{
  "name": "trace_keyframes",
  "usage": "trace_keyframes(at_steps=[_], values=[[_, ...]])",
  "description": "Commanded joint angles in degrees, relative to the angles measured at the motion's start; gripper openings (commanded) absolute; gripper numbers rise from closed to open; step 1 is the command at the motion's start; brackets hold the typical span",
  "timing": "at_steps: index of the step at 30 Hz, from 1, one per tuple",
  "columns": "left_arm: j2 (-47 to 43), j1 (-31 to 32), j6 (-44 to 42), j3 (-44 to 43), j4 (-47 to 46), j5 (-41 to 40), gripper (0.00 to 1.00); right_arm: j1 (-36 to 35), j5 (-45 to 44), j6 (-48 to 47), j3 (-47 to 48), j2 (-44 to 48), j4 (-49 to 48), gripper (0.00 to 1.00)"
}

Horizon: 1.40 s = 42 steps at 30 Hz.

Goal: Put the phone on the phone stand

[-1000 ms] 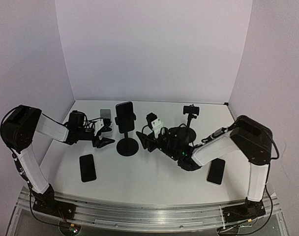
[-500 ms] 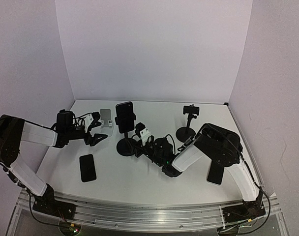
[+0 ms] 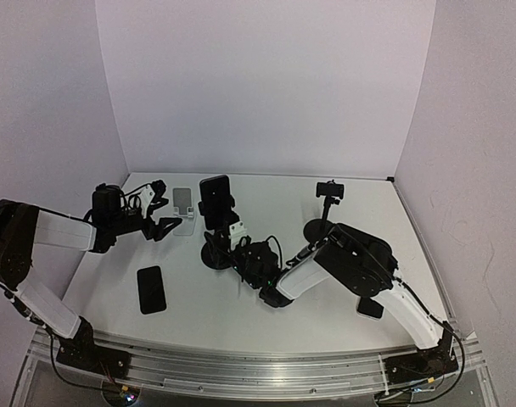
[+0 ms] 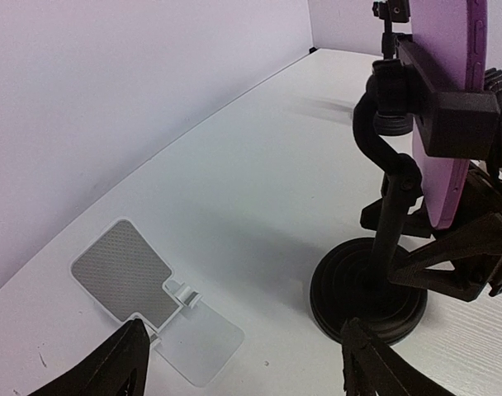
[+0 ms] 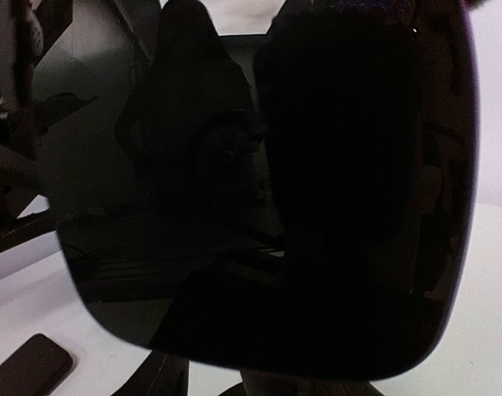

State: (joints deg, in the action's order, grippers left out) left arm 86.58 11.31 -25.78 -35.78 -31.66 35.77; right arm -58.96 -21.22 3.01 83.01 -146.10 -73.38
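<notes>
My left claw (image 4: 244, 351) stands wide open and empty (white stand (image 4: 123, 272) just ahead of it). My right claw (image 3: 231, 251) sits low beside the black stand (image 4: 368, 289); how far it is open I cannot tell. The phone (image 4: 453, 99) is upright, clamped in that black stand.

White table (image 3: 266, 318), five items sitting directly on it.
Black round-base stand (image 3: 210, 254) upright at centre-left; grey-and-white folding stand (image 3: 183, 203) just beside it toward the back left, apart from its base. Slim black stand (image 3: 328, 208) upright at back right, well apart from both. Black phone (image 3: 151, 289) flat, screen up, at left front. Second phone (image 3: 368, 308) flat at right front, only partly visible.
</notes>
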Motion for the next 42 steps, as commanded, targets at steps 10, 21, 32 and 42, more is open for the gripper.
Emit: trace_keyframes(at_steps=[10,21,32,42], values=[[2.3,-1.9,0.1,-4.8,-4.4,-1.1,0.79,0.0,-7.1,-0.8,7.2,-3.7,-0.1,0.10],[2.5,-2.4,-1.2,-5.6,-4.4,-1.7,0.79,4.2,-17.3,-15.0,14.7,-6.3,-2.1,0.00],[3.7,-2.6,-2.1,-7.8,-4.1,-1.9,0.79,7.1,-23.7,-19.8,14.1,-6.8,-4.2,0.00],[3.6,-2.7,-3.0,-8.8,-3.6,-2.5,0.79,7.1,-25.5,-18.7,13.6,-6.5,-4.7,0.37]])
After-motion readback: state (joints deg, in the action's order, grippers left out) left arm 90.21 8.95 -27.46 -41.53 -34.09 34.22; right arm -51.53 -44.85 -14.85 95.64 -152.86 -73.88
